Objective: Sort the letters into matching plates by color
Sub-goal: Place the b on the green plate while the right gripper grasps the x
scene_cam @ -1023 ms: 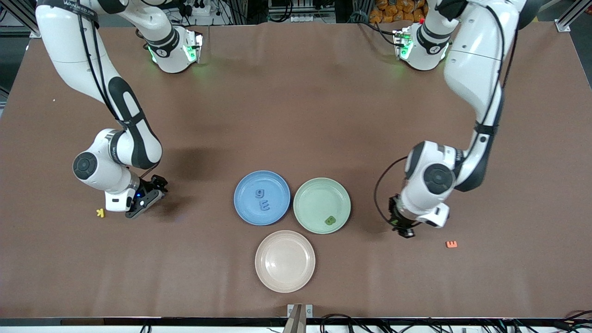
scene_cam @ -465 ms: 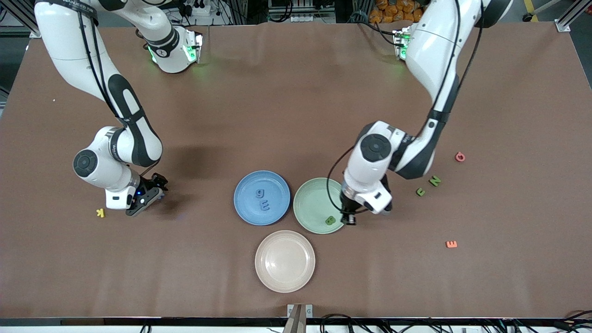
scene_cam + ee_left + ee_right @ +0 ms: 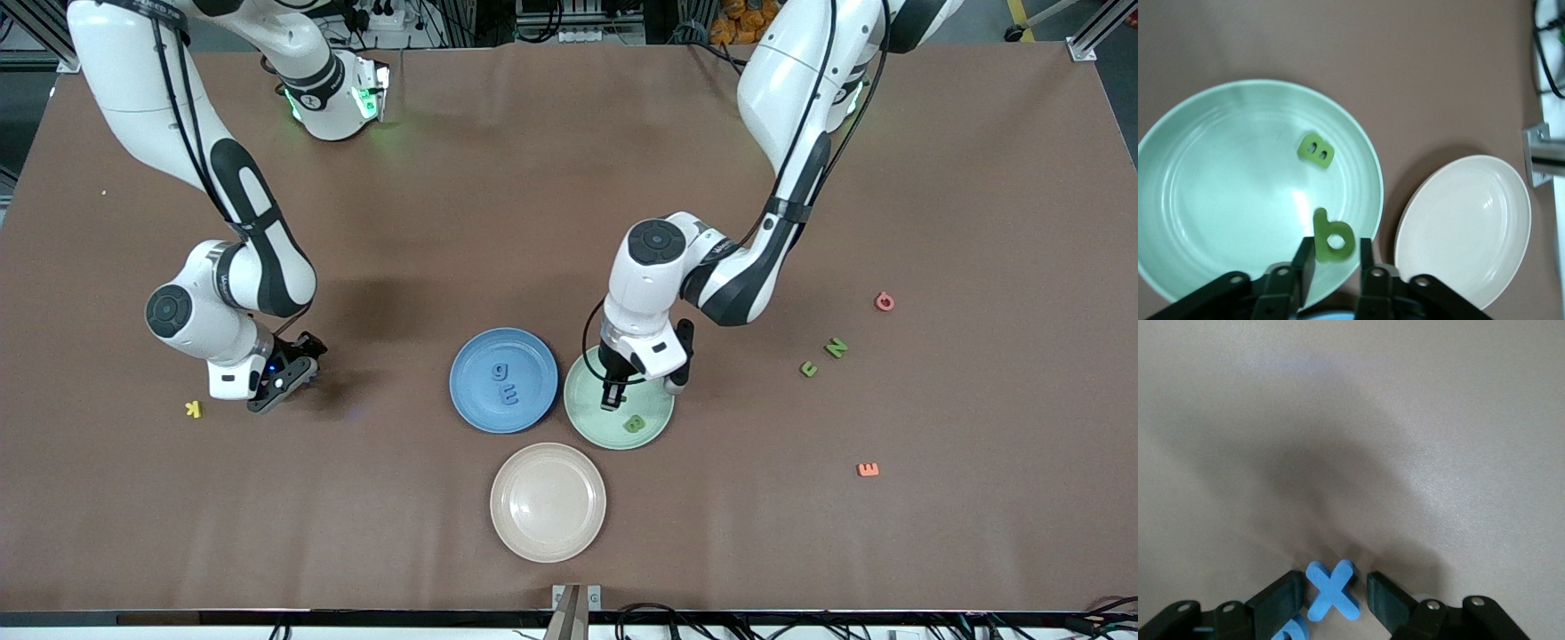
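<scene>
**Left arm swings in over the green plate**

Since a second ago the left gripper (image 3: 612,402) has crossed from the table's left-arm end to hang over the green plate (image 3: 589,418), its fingers pinched on a green b (image 3: 1332,238). A green B (image 3: 635,424) lies in that plate; g (image 3: 501,370) and E (image 3: 508,394) lie in the blue plate (image 3: 468,391). The right gripper (image 3: 1333,595), low near a yellow K (image 3: 192,409), straddles a blue cross (image 3: 1331,588); whether its fingers touch the cross is unclear. Another blue letter is cut off at the right wrist view's edge.
</scene>
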{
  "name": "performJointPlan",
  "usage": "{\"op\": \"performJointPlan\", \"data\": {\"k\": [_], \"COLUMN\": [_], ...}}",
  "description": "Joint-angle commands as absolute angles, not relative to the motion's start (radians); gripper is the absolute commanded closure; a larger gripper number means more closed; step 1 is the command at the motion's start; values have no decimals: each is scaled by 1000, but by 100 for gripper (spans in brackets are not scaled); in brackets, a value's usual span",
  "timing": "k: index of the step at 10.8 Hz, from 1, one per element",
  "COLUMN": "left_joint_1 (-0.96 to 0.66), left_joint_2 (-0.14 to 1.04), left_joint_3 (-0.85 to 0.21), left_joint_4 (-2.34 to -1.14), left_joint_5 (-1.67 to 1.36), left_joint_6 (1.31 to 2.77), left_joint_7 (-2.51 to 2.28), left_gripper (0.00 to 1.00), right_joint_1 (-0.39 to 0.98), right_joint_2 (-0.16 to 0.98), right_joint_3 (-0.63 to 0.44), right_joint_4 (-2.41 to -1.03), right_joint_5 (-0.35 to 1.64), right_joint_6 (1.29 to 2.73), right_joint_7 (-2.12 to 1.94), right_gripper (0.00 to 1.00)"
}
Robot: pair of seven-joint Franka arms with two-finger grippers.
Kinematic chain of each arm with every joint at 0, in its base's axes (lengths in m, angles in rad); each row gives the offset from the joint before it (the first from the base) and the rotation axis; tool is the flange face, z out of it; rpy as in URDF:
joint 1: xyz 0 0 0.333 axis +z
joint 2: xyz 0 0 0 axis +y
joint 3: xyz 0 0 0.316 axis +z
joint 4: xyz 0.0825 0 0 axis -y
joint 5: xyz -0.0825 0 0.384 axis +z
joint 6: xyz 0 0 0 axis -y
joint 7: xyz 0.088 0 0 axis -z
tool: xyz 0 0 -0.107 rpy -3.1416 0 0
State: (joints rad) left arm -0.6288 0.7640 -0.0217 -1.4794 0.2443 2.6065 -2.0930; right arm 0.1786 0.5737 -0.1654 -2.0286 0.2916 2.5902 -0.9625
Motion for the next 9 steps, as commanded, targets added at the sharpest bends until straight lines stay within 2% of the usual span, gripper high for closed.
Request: {"op": "performJointPlan", "data": {"k": [1, 5, 7, 9], "left_joint_1": [-627, -589, -543, -424], "left_joint_2": [767, 755, 741, 729], "left_joint_3": [-17, -18, -34, -133], "left_joint_4": [-1492, -1534, -1537, -1537], "left_joint_5": [307, 308, 307, 305], "left_joint_6": [2611, 2539, 2501, 2426], "left_joint_7": [-1893, -1787, -1737, -1621], "left_gripper": [18, 9, 8, 8], "right_joint_1": [184, 184, 186, 192], "right_joint_2": [566, 566, 566, 565], "right_joint_3": [-153, -153, -153, -153], "right_joint_4": [-2054, -2049, -2049, -2048], "right_joint_5": [299, 299, 301, 301], "right_joint_6": [2609, 2608, 2608, 2608], "right_joint_7": [-976, -974, -973, -966], "right_gripper": [55, 65, 69, 76]}}
